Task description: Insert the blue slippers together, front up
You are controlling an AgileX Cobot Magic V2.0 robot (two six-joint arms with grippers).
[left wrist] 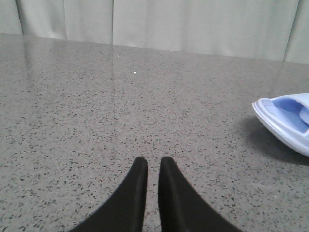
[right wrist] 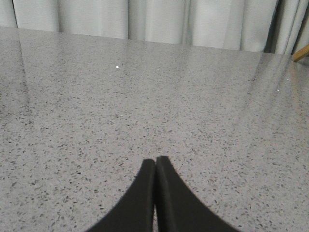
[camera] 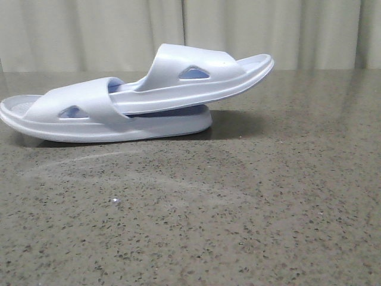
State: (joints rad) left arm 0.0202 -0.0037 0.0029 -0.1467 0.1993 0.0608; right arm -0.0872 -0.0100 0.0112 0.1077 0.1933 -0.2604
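The two blue slippers lie nested at the far side of the table in the front view. The lower slipper (camera: 71,122) lies flat. The upper slipper (camera: 202,74) is pushed under the lower one's strap, with its other end raised to the right. One slipper end (left wrist: 286,118) shows at the edge of the left wrist view. My left gripper (left wrist: 150,162) is empty and well away from it, its jaws almost together with a thin slit between them. My right gripper (right wrist: 155,160) is shut and empty over bare table. Neither gripper shows in the front view.
The speckled grey stone table (camera: 196,220) stretches in front of the slippers. Pale curtains (camera: 89,30) hang behind the table's far edge. A small wooden corner (right wrist: 301,53) shows at the far right of the right wrist view.
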